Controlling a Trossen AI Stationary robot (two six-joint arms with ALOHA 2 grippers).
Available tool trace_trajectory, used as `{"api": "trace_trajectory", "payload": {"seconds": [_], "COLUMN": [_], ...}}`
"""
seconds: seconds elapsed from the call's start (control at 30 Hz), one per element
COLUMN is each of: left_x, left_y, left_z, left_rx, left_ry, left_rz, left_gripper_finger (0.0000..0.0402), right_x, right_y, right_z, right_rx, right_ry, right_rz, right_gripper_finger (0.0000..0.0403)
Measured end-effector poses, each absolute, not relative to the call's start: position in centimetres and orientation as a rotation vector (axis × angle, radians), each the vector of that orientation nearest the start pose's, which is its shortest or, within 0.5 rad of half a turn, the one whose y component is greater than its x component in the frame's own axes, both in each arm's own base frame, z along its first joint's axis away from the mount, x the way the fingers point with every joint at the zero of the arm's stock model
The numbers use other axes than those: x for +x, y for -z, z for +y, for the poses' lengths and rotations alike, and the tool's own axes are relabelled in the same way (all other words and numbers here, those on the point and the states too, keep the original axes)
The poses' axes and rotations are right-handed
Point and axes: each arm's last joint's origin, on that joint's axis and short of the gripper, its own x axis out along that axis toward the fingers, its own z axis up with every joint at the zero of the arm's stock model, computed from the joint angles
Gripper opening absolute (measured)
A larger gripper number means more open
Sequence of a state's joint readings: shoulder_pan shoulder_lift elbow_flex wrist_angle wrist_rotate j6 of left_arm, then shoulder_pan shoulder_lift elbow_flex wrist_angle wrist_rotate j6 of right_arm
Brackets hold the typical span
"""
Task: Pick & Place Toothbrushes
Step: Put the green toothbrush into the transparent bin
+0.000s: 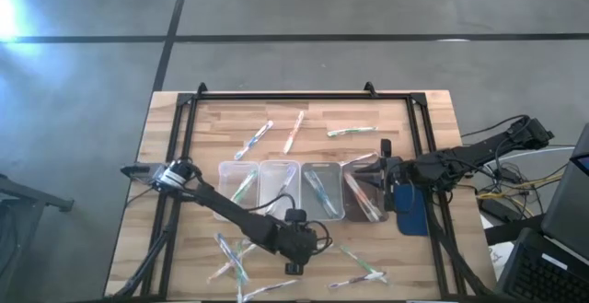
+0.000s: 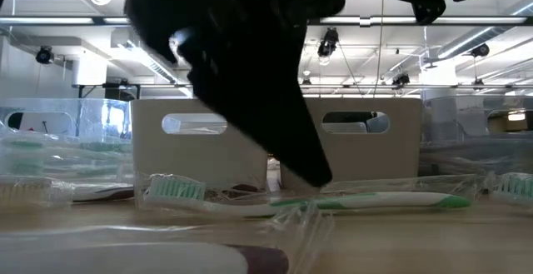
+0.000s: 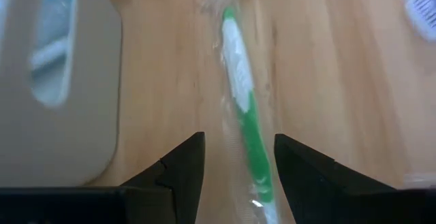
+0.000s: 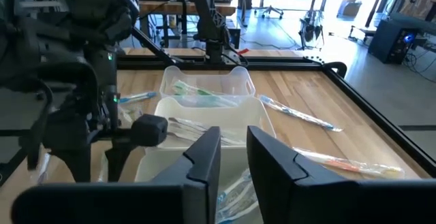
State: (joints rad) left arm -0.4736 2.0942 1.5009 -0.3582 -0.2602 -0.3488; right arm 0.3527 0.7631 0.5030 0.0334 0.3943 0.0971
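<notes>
A green-and-white toothbrush (image 3: 242, 94) in clear wrap lies flat on the wooden table near its front edge, also seen in the low view (image 2: 350, 201). My left gripper (image 3: 238, 173) (image 1: 294, 264) is open and low over it, one finger on either side of the handle. I cannot see it touching. My right gripper (image 4: 234, 156) (image 1: 379, 169) hangs over the rightmost of several clear trays (image 1: 362, 194), its fingers a narrow gap apart with nothing between them. Wrapped toothbrushes lie in the trays.
More wrapped toothbrushes lie loose on the table's far part (image 1: 294, 130) (image 1: 351, 131) and near its front edge (image 1: 230, 257) (image 1: 363, 266). A tray's end wall (image 3: 54, 81) stands close beside my left gripper. A black frame (image 1: 276, 96) borders the table.
</notes>
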Motion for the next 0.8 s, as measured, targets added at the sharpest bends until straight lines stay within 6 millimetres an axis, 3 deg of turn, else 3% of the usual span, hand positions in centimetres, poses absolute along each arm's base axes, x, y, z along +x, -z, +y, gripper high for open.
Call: {"api": "trace_trajectory", "payload": {"seconds": [0.2,0.8], "left_x": [40.1,39.9], "left_y": [-15.5,-14.5], "left_z": [-19.8,-20.7], "left_rx": [0.013,-0.017], "left_ry": [0.026,0.077], "left_rz": [0.917,0.950], "left_gripper_finger": [0.0181,0.0181], "right_x": [16.7,16.7], "right_y": [-26.0,-26.0], "right_z": [4.9,5.0], "right_rx": [0.014,0.014], "right_ry": [0.052,0.051], "right_rz": [0.209,0.208], "right_gripper_finger": [0.0091,0.0133]}}
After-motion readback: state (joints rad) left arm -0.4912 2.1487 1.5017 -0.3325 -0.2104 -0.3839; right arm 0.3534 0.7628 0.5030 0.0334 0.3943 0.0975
